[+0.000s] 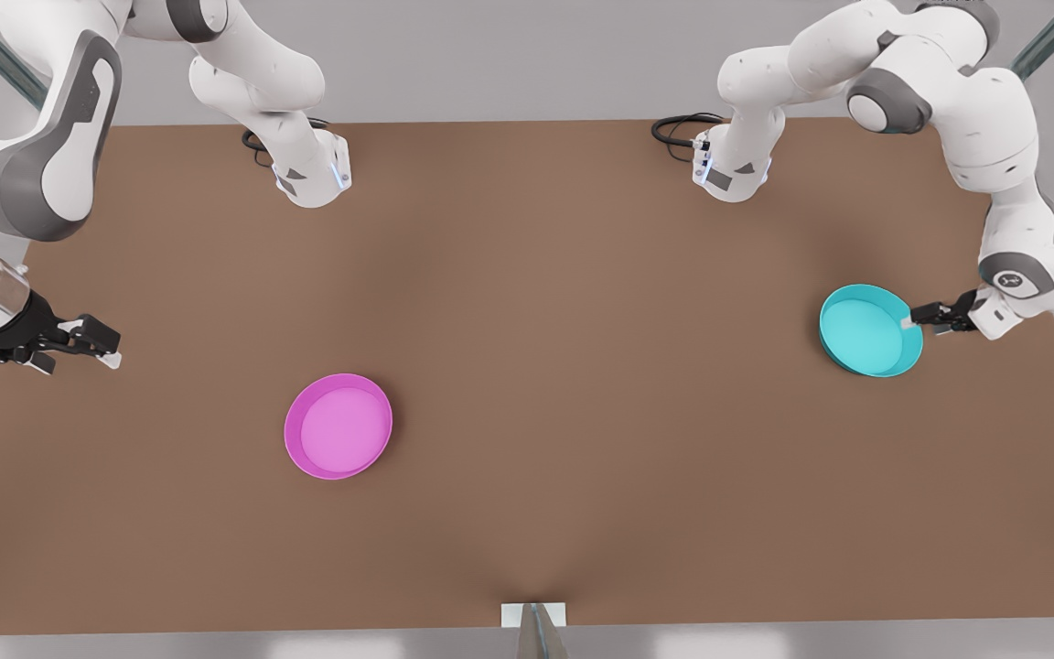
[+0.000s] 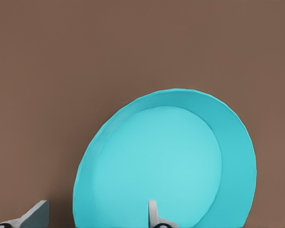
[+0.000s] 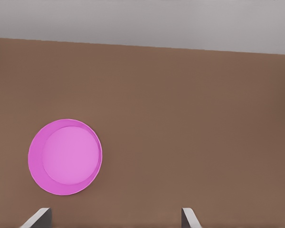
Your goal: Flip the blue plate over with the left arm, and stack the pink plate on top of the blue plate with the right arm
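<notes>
The blue plate (image 1: 867, 331) lies near the table's edge at the front view's right and fills the left wrist view (image 2: 171, 166). My left gripper (image 1: 917, 320) is at its rim on the side toward that edge. The gripper (image 2: 95, 217) is open and straddles the rim, one finger (image 2: 154, 216) over the inside, the other finger (image 2: 35, 216) outside. The pink plate (image 1: 338, 426) rests rim-up on the table at the front view's left. It also shows farther off in the right wrist view (image 3: 65, 156). My right gripper (image 1: 111, 352) waits open and empty by the table's left edge, well away from it.
The brown table (image 1: 582, 366) carries only the two plates. Both arm bases (image 1: 312, 174) stand on the far edge, with black cables beside them. A small white bracket (image 1: 533, 615) sits at the middle of the near edge.
</notes>
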You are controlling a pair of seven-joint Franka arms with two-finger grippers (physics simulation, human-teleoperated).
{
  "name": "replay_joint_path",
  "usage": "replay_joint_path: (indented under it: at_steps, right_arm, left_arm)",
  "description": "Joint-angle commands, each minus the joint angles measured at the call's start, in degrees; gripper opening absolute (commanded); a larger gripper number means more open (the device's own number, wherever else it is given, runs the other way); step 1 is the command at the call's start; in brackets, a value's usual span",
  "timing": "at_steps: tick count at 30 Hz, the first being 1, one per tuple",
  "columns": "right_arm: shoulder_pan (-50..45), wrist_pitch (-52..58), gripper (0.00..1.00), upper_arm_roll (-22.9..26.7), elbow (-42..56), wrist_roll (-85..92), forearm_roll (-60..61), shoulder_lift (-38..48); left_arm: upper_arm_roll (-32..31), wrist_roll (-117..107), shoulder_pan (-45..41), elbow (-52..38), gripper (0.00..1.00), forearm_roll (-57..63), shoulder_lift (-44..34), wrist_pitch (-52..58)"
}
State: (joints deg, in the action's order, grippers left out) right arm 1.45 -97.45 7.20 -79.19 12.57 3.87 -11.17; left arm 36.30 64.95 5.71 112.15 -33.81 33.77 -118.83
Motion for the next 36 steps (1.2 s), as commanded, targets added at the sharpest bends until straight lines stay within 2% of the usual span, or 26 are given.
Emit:
replay_joint_path:
  at_steps: [1, 15, 16, 18, 20, 21, 23, 36]
  right_arm:
    - [0.0, 0.0, 1.00, 0.0, 0.0, 0.0, 0.0, 0.0]
    - [-0.7, 0.1, 1.00, -0.1, -0.1, -0.1, 0.0, -0.2]
    - [-0.7, 0.1, 1.00, -0.1, -0.1, -0.1, 0.0, 0.0]
    - [-0.7, 0.2, 1.00, -0.1, -0.1, -0.1, 0.0, 0.1]
    - [-0.7, 0.3, 1.00, -0.1, -0.8, -0.1, -0.4, 0.7]
    - [-0.2, 0.8, 1.00, -0.1, -0.8, -0.1, -0.4, 0.8]
    - [-0.5, 0.5, 1.00, -0.1, -0.7, -0.1, -0.4, 0.6]
    - [-0.7, 0.0, 1.00, -0.2, -0.1, -0.5, -1.6, -0.2]
  left_arm:
    - [0.0, 0.0, 0.0, 0.0, 1.00, -1.4, 0.1, 0.0]
    - [-0.2, 5.6, 1.1, -1.9, 1.00, -1.4, 4.3, 0.3]
    - [-0.3, 5.6, 1.1, -1.9, 0.94, -1.5, 4.6, 0.3]
    - [-0.3, 5.6, 1.1, -1.9, 0.67, -1.8, 4.6, 0.5]
    - [-0.3, 5.7, 1.1, -1.9, 0.60, -1.8, 4.6, 0.7]
    - [-0.3, 5.7, 1.1, -1.9, 0.47, -1.8, 4.6, 0.7]
    - [-0.3, 5.6, 1.1, -1.9, 0.40, -1.9, 4.7, 0.5]
    - [-0.4, 6.4, 1.1, -2.1, 0.32, -1.6, 5.5, 0.9]
